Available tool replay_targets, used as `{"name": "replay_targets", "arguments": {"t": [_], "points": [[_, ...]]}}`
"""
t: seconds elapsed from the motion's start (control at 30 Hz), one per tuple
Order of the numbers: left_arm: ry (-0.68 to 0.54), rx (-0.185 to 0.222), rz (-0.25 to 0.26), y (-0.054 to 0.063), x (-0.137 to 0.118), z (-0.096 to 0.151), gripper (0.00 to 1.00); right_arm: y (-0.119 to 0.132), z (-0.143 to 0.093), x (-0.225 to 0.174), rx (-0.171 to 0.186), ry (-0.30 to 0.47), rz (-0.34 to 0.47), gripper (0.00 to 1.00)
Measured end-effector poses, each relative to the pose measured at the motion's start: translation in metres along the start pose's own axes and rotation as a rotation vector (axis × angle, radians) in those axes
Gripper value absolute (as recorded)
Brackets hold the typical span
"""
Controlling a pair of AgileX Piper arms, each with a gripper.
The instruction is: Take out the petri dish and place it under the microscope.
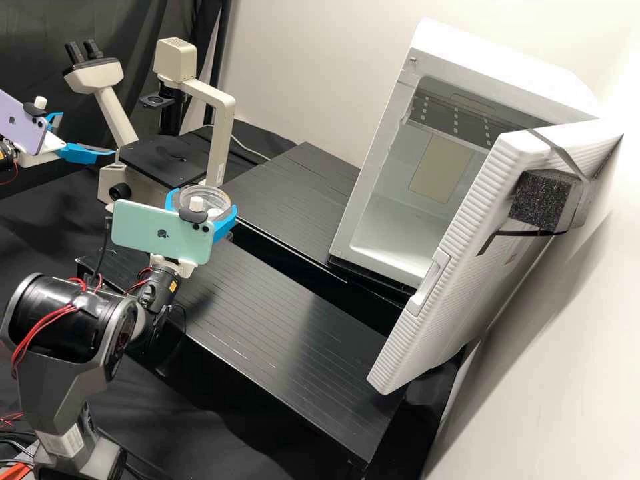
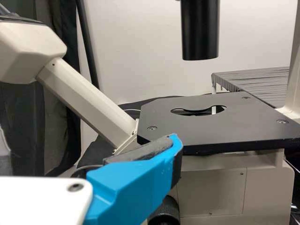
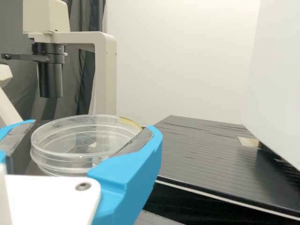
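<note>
Holding the petri dish (image 1: 208, 192): done by the right gripper (image 1: 204, 203); the clear, round dish is clasped between its two fingers and kept about level.
Dish's place: off the stage, on the near side of the microscope (image 1: 220, 143), close to the foot of its pillar in the high view.
Mint phone (image 1: 143, 233): mounted on the right arm, nearer than the microscope.
Near slatted platform (image 1: 287, 333): set on the near side of the microscope, stretched out to its right.
Cabinet door (image 1: 427, 320): swung open, well to the right of the microscope, with a dark foam block (image 1: 543, 200) strapped on.
Left gripper (image 1: 87, 133): held just to the left of the microscope; its jaws are parted wide, and nothing is gripped.
Purple phone (image 1: 23, 123): carried on the left arm, farther left of the microscope.
Stage (image 1: 160, 160): flat and black, part of the microscope; a shaped opening is seen in it, with a black tube (image 2: 200, 33) hung above.
Far slatted platform (image 1: 293, 193): placed to the right of the microscope.
White cabinet (image 1: 520, 60): stood on that platform's right end, right of the microscope, its pale interior exposed.
</note>
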Motion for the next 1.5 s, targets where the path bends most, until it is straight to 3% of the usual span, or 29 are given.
{"name": "replay_targets", "arguments": {"t": [0.83,1.1,1.5], "points": [[0.000,0.000,0.000,0.000,0.000,0.000,1.00,-0.012,0.003,0.008,-0.003,-0.017,-0.040,0.00],[0.000,0.000,0.000,0.000,0.000,0.000,1.00,-0.024,-0.013,0.044,-0.038,0.012,-0.088,0.00],[0.000,0.000,0.000,0.000,0.000,0.000,1.00,-0.051,-0.024,0.112,-0.029,0.005,-0.182,0.00]]}}
